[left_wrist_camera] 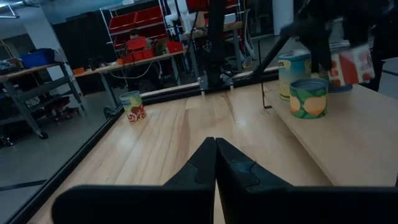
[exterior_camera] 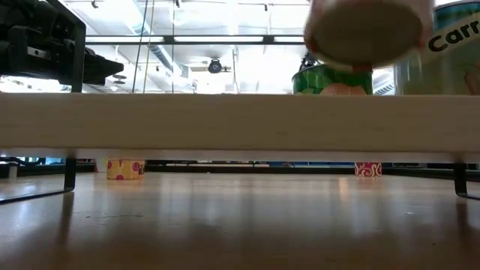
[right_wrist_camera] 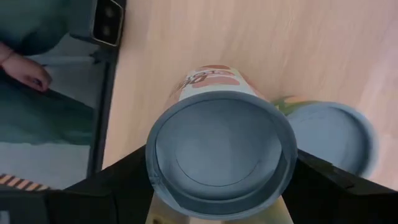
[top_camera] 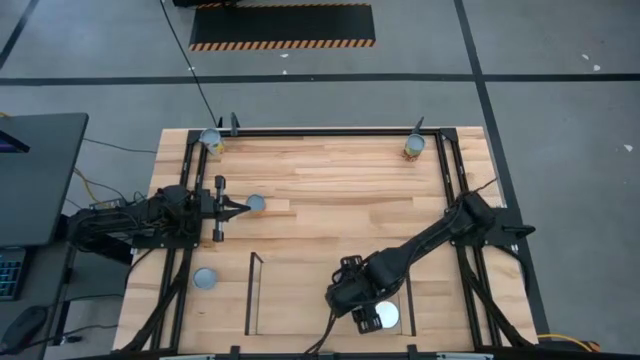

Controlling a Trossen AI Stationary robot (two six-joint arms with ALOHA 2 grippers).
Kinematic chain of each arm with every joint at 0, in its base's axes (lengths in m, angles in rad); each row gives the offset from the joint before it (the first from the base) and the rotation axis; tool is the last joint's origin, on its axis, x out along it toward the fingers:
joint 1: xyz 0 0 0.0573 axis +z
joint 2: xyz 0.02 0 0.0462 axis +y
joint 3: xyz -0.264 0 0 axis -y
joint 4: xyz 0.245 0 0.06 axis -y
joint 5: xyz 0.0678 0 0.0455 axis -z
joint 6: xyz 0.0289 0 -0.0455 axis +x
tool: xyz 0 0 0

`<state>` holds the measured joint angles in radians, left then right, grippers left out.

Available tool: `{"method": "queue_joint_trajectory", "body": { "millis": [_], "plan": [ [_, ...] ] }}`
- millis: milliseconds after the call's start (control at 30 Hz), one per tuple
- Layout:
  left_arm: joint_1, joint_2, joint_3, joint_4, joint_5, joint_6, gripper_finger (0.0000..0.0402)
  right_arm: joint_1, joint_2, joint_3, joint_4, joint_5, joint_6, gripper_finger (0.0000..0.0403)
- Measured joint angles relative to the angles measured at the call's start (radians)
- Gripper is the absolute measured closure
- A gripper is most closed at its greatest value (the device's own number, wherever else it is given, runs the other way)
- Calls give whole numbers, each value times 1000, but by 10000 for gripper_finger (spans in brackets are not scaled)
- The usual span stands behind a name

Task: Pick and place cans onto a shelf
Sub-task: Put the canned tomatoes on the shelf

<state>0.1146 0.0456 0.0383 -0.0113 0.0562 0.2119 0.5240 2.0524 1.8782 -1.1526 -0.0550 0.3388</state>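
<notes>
Right gripper (top_camera: 366, 316): low over the near right part of the shelf (top_camera: 300, 322), fingers clenched on a can
Held can (right_wrist_camera: 219, 155): red-and-white label, grey end facing the right wrist camera, tilted; in the low view it (exterior_camera: 365, 31) hangs above the shelf board
Cans on shelf: a white-topped one (top_camera: 388, 316) just beside the right gripper; the left wrist view shows a green-labelled can (left_wrist_camera: 308, 98) standing upright with a taller one (left_wrist_camera: 293, 71) behind it
Left gripper (top_camera: 240, 208): over the left middle of the surface (top_camera: 330, 190), fingers (left_wrist_camera: 205, 165) pressed together with nothing between them, tips pointing at a can
Can by left gripper (top_camera: 256, 204): silver top, upright on the surface, just beyond the fingertips
Near-left can (top_camera: 204, 279): upright, left of the shelf's dark rail
Far corner cans: one at far left (top_camera: 211, 140), one at far right (top_camera: 414, 148), both upright by the black frame (top_camera: 330, 131)
Beyond the surface: a person's hand (right_wrist_camera: 25, 70) shows in the right wrist view
</notes>
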Motion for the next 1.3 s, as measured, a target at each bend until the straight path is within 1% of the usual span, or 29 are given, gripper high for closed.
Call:
{"method": "queue_joint_trajectory", "body": {
  "millis": [133,233,467,633,700,800,867,967,1067,1167,1300],
  "plan": [
    [0,0,0,0,0,0,390,-5,17,2,-8,-16,-6,108],
    [0,0,0,0,0,0,390,-7,21,21,-12,-22,-42,108],
    [0,0,0,3,0,0,390,21,25,38,30,-25,-165,108],
    [0,0,0,1,0,0,390,32,25,38,94,12,-266,108],
    [0,0,0,1,0,0,390,32,25,38,123,12,-278,108],
    [0,0,0,0,0,0,390,19,43,39,173,1,-243,108],
    [0,0,0,0,0,0,390,13,60,38,164,-7,-232,108],
    [0,0,0,4,0,0,390,8,97,80,140,-16,-231,108],
    [0,0,0,3,0,0,390,18,134,154,68,-34,-241,108],
    [0,2,0,2,0,0,390,26,156,202,-33,-18,-251,108],
    [0,3,0,0,0,0,390,37,157,197,-54,4,-253,108]
  ]
}}
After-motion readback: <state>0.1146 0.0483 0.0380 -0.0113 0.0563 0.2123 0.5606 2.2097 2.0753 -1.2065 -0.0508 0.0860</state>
